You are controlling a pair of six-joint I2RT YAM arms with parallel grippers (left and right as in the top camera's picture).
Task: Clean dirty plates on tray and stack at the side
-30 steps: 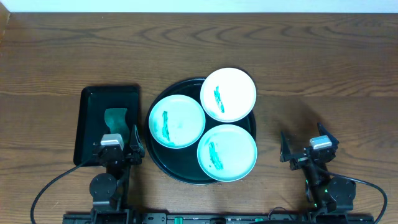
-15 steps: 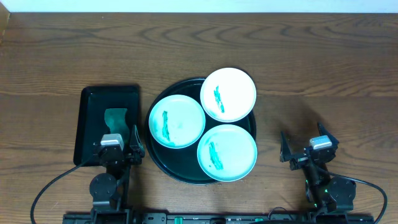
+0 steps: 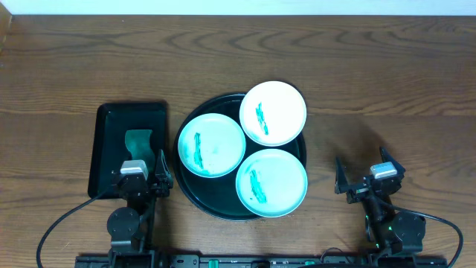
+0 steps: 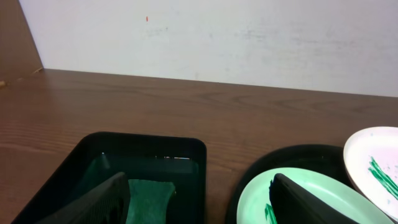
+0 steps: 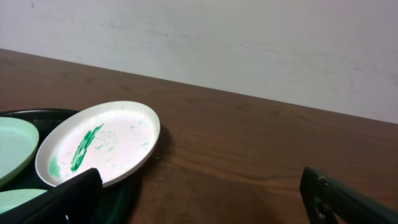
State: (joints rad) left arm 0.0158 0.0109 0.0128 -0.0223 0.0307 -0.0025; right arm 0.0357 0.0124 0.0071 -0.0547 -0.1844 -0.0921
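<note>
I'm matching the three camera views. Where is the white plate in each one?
Overhead: white plate at upper right of the round tray.
Left wrist: white plate cut off at the right edge.
Right wrist: white plate left of centre.
Shared landmark: the round tray under it, seen in all three views.

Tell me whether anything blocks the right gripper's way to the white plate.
Nothing visible does. Only bare table lies between the right gripper and the white plate on the tray.
</note>
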